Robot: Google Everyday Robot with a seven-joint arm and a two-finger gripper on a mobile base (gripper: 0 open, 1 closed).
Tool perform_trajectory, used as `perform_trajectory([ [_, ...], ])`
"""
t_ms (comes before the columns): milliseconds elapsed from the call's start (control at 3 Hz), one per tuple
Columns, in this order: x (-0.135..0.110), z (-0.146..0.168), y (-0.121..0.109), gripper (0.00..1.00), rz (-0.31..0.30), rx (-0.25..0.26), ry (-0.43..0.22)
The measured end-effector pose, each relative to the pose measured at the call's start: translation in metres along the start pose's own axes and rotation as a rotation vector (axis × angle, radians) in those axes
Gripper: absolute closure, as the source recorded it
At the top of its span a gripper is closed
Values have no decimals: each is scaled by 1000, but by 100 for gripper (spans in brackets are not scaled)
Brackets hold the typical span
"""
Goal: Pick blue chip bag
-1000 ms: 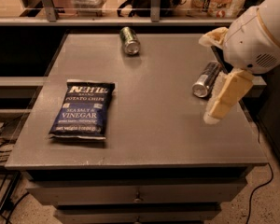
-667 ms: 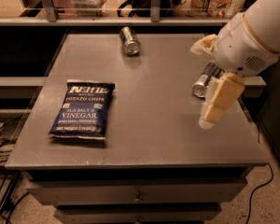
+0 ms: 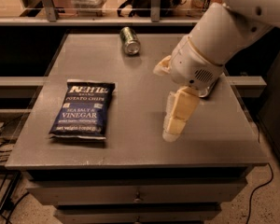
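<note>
The blue chip bag lies flat on the left part of the grey table, its white lettering facing up. My gripper hangs over the middle-right of the table, to the right of the bag and apart from it. Its cream fingers are spread open and hold nothing. The white arm comes in from the upper right.
A silver-green can lies on its side at the back middle of the table. Drawers run below the table's front edge. A shelf with rails and clutter stands behind the table. Cables lie on the floor at the left.
My arm and gripper have moved left toward the middle of the table, closer to the bag. The arm now covers the second can at the right. The bag has not moved.
</note>
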State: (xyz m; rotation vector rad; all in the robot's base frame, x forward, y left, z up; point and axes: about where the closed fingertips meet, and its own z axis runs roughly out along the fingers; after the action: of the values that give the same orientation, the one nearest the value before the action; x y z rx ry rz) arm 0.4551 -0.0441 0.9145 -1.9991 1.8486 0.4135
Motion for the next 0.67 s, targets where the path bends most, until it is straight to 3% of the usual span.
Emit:
perform_trajectory([
  [333, -23, 27, 0, 0, 44, -37, -29],
  [667, -24, 28, 1, 0, 46, -41, -32],
])
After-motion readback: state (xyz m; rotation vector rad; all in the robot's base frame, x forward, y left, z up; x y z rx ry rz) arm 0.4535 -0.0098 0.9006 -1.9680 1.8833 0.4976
